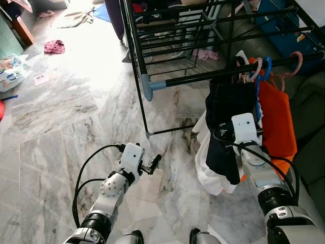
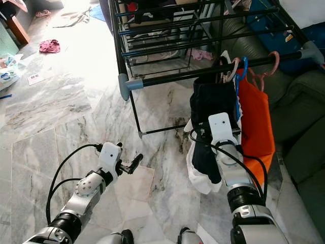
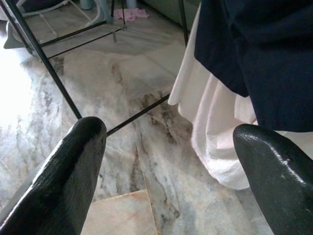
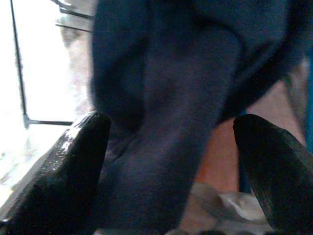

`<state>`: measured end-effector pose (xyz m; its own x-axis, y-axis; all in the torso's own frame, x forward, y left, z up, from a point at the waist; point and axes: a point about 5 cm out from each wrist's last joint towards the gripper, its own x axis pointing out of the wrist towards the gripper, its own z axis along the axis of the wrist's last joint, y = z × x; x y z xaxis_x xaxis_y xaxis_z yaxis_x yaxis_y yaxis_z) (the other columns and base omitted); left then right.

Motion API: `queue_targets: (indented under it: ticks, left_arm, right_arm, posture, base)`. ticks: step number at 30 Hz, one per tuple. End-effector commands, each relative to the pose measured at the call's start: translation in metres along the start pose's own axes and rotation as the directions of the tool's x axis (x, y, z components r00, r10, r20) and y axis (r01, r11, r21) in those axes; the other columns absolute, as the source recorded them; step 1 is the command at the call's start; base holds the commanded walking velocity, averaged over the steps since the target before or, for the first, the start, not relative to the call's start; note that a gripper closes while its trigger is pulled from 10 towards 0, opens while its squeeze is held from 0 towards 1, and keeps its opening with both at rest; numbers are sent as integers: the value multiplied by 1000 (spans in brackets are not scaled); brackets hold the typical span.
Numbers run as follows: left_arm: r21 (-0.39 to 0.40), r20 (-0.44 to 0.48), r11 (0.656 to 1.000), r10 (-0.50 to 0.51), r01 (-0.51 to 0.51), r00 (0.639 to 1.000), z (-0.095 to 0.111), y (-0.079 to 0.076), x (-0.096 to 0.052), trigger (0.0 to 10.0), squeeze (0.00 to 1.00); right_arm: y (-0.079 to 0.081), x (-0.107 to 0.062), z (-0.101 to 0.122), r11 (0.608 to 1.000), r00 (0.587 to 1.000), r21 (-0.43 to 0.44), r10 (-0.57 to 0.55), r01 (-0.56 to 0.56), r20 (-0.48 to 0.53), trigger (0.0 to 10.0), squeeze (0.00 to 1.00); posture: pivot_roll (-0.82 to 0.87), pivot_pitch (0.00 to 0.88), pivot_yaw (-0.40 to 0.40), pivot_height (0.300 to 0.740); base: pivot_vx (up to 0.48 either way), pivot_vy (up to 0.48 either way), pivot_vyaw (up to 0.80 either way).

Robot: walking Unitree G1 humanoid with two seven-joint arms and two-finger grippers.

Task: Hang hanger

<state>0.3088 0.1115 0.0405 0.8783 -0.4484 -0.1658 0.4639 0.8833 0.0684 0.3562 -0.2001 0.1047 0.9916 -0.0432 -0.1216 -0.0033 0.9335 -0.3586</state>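
A black rail [image 1: 228,72] of the drying rack carries several hangers by their hooks: a pale pink one [image 1: 256,68], a blue one [image 1: 266,66] and a pink one [image 1: 297,61]. A dark navy garment [image 1: 223,107], a white garment [image 1: 208,173] and an orange garment [image 1: 277,122] hang from them. My right gripper [image 4: 171,142] is open, raised right up against the navy garment [image 4: 161,98], with the cloth lying between its fingers. High above the floor to the left of the clothes, my left gripper [image 1: 154,163] is open and holds nothing.
The rack's leg [image 1: 139,86] and floor bar [image 1: 170,130] stand just ahead of my left gripper. A green sofa [image 1: 310,101] lies at the right. A pink cloth [image 1: 54,47] and bags [image 1: 12,71] lie on the marble floor at far left.
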Motion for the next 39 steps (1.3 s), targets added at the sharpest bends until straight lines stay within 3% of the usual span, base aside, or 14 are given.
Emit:
queue_targets:
  ticks: [1, 8, 24, 28, 32, 39]
  left_arm:
    - [15, -32, 1000, -6, 7, 999, -5, 0, -3, 10000, 0]
    - [20, -36, 1000, 0, 1, 999, -5, 1, -2, 10000, 0]
    - [29, -46, 1000, 7, -6, 999, -5, 1, 0, 10000, 0]
    - [30, -46, 1000, 7, -5, 999, -4, 0, 1, 10000, 0]
    - [33, -49, 999, 6, -4, 999, -4, -1, 1, 10000, 0]
    - [36, -52, 999, 2, 0, 999, -4, -1, 2, 10000, 0]
  right_arm:
    - [9, -4, -7, 998, 998, -12, 57, -57, -12, 0, 0]
    - [22, -8, -6, 987, 988, -52, 154, -153, 30, 0, 0]
    - [44, -13, 2, 952, 947, -45, 306, -303, 100, 0, 0]
    - [55, -16, 6, 931, 921, -38, 366, -364, 134, 0, 0]
    - [71, -22, 13, 886, 868, -45, 462, -462, 183, 0, 0]
    - [83, -32, 10, 837, 817, -59, 544, -543, 191, 0, 0]
  posture:
    - [-13, 210, 74, 740]
    - [-14, 208, 79, 740]
    - [-17, 203, 82, 740]
    - [-19, 202, 83, 740]
    - [-21, 202, 85, 740]
    - [-26, 201, 88, 740]
  base:
    - [0, 0, 0]
    - [0, 0, 0]
    - [0, 0, 0]
    - [0, 0, 0]
    - [0, 0, 0]
    - [0, 0, 0]
